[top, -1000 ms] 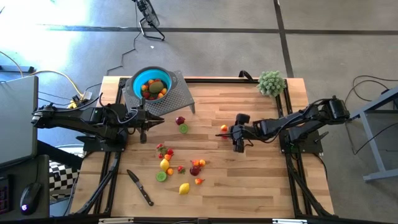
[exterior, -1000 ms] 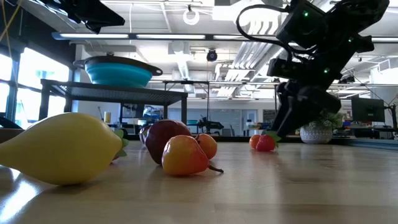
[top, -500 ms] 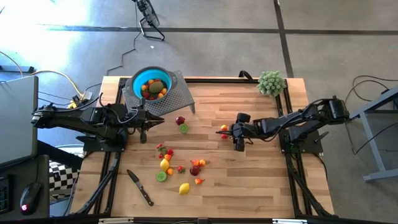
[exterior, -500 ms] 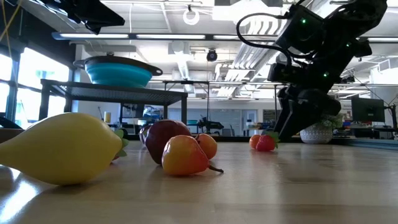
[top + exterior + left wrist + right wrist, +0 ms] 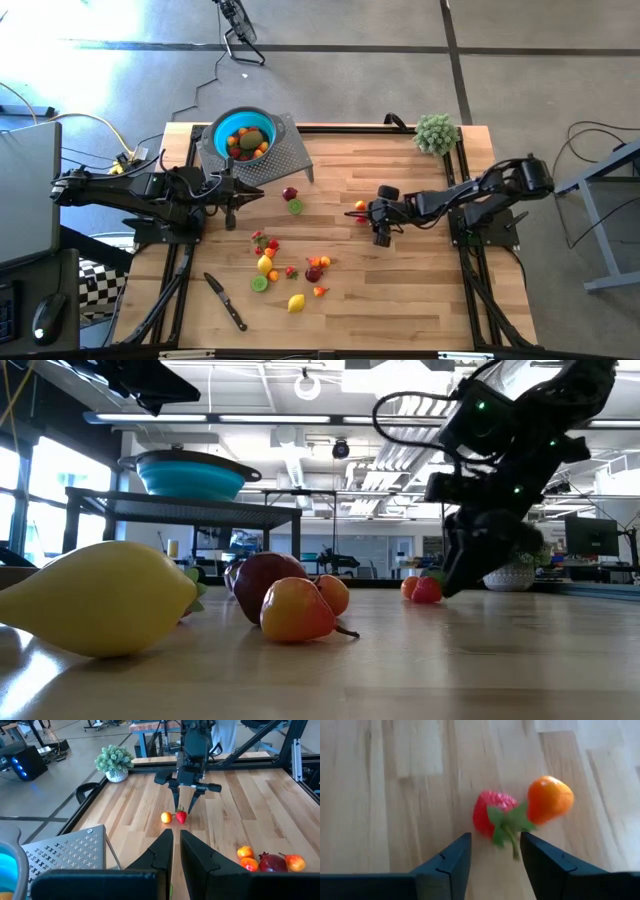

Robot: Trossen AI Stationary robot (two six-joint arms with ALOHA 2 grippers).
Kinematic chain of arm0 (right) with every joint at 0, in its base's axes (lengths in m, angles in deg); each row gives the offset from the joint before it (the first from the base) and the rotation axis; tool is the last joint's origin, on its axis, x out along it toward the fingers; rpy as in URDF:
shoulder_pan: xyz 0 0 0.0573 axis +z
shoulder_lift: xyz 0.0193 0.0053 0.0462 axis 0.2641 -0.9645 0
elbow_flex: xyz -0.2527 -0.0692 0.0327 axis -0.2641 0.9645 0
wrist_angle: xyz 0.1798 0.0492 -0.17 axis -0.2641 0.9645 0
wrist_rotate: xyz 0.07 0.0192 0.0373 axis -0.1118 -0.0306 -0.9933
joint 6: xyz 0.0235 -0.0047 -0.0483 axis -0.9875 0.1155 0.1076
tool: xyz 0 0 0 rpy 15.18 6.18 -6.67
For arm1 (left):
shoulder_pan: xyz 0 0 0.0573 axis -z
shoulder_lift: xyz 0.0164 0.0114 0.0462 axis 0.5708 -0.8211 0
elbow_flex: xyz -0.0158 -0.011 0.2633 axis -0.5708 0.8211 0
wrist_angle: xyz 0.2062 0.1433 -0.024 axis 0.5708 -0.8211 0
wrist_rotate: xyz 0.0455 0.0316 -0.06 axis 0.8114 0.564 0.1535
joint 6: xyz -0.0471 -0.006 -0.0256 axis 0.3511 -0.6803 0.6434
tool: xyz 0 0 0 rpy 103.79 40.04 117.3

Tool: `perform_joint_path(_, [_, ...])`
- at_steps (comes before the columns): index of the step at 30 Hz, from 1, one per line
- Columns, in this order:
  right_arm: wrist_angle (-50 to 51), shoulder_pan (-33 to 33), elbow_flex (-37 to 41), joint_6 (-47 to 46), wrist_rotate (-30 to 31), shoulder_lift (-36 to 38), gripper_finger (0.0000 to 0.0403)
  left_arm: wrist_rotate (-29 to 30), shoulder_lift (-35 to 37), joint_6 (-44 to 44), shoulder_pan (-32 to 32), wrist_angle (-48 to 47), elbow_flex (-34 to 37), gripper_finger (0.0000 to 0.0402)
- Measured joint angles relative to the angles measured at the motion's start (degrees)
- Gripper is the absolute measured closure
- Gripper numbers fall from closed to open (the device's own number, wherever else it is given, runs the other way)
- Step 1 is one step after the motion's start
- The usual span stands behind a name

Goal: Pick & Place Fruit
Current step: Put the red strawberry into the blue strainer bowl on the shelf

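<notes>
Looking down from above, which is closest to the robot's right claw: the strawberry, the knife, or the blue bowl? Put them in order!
From the right gripper:
1. Strawberry, right at its tips, mid-table.
2. Blue bowl, far corner on the left arm's side.
3. Knife, near edge, left side.

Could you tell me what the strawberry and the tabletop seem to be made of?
The strawberry looks like moulded plastic: matte, pitted red skin and a stiff green leaf cap. The tabletop looks like jointed wooden planks with a light satin finish: visible grain, seams and faint reflections.
</notes>
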Motion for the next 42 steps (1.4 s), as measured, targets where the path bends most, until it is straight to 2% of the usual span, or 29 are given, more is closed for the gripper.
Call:
perform_joint_path(15, [-1.50, 0.00, 0.07, -0.04, 0.62, -1.32, 0.0253, 0.00, 0.00, 0.02, 0.00, 0.00, 0.00, 0.0373])
perform_joint_path(20, [-0.24, 0.02, 0.03, 1.83, 3.31, 0.80, 0.0253, 0.00, 0.02, 0.02, 0.00, 0.00, 0.00, 0.0373])
perform_joint_path(25, [1.30, -0.01, -0.03, 1.93, 3.43, 4.03, 0.0253, 0.00, 0.00, 0.02, 0.00, -0.08, 0.00, 0.0373])
perform_joint_path(34, [2.72, -0.04, 0.02, 1.49, 3.63, 3.48, 0.0253, 0.00, 0.00, 0.02, 0.00, -0.09, 0.00, 0.0373])
perform_joint_path(39, [2.33, 0.00, 0.05, 1.49, 7.99, 3.51, 0.0253, 0.00, 0.00, 0.02, 0.00, -0.09, 0.00, 0.0373])
perform_joint_path(42, [1.66, -0.38, 0.05, 1.49, 7.80, 3.51, 0.0253, 0.00, 0.02, 0.02, 0.00, -0.09, 0.00, 0.0373])
